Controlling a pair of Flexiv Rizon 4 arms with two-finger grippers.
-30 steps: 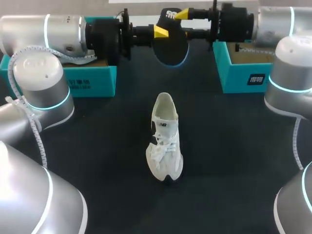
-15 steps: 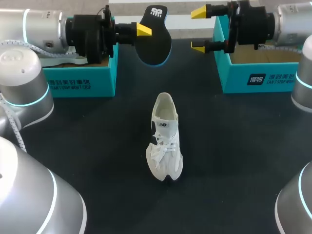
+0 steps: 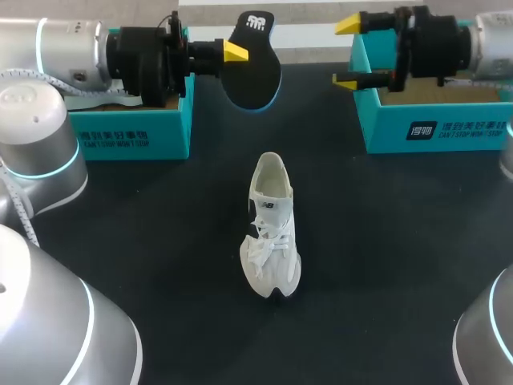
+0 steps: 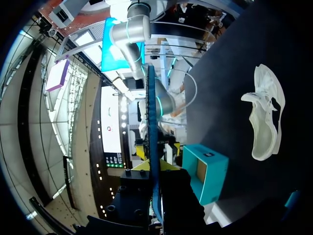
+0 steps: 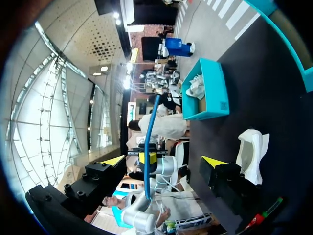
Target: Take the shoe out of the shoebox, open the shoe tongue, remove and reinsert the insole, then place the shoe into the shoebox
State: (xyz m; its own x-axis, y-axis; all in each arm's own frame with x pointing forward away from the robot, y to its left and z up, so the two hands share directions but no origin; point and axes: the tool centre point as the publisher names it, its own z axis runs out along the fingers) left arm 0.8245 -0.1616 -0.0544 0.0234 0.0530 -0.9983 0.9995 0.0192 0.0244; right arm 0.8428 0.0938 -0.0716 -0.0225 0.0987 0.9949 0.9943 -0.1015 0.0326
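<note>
Black insole point(image 3: 255, 68) is out of the white shoe point(image 3: 271, 228), so I judge removal done; reinserting and boxing are left.

Head view: left gripper point(image 3: 237, 52) pinches the insole in the air, at 12 o'clock from the shoe. The shoe lies on the table point(image 3: 160, 241), with the left shoebox point(image 3: 128, 132) at 10 o'clock and the right shoebox point(image 3: 425, 128) at 2 o'clock. Right gripper point(image 3: 347, 52) is at 3 o'clock from the insole, fingers spread, not touching it.

Left wrist view: the insole point(image 4: 151, 122) stands edge-on, clamped in the left gripper point(image 4: 154, 169); the shoe point(image 4: 266, 115) is off to the right.

Right wrist view: the right gripper point(image 5: 164, 161) is spread wide, the insole point(image 5: 148, 142) is ahead between the fingers with no contact, and the shoe point(image 5: 250, 152) is off to the right.
</note>
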